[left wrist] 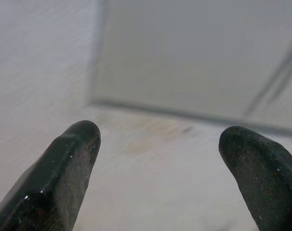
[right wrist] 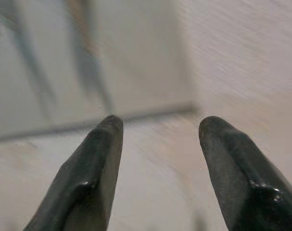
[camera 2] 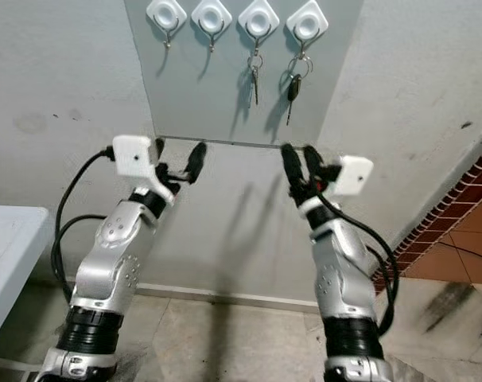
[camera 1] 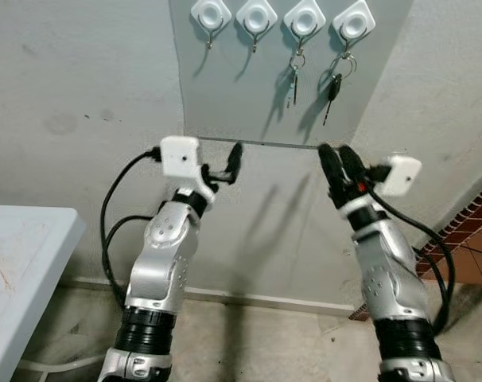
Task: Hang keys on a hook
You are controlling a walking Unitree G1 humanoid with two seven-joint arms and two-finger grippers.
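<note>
A grey panel (camera 1: 225, 87) is fixed to a pale wall (camera 1: 74, 95), and four white hooks run in a row along its top edge. Counting from the robot's left, the first hook (camera 1: 210, 16) and the second hook (camera 1: 256, 17) carry nothing. A silver key (camera 1: 293, 79) hangs on a ring from the third hook (camera 1: 305, 19). A black-headed key (camera 1: 332, 89) hangs on a ring from the fourth hook (camera 1: 353, 22). Both keys dangle straight down against the panel, side by side but apart, each throwing a shadow down and to the left.

Both silver arms are raised toward the wall, just below the panel's bottom edge. The left gripper (camera 1: 223, 163) points forward at the wall, level with that edge, below the first two hooks. Its two black fingers are spread wide apart in the left wrist view, with nothing between them. The right gripper (camera 1: 337, 163) points forward at the wall too, almost directly beneath the black-headed key and well below it. Its fingers (right wrist: 95, 163) are also parted, a little less widely, and hold nothing. Both wrist views are soft and blurred; the dark streaks on the panel in them are probably shadows.

The corner of a white table (camera 1: 22, 263) sits at the lower left. A strip of red brick (camera 1: 472, 231) shows at the lower right, above a tiled floor (camera 1: 265, 342).
</note>
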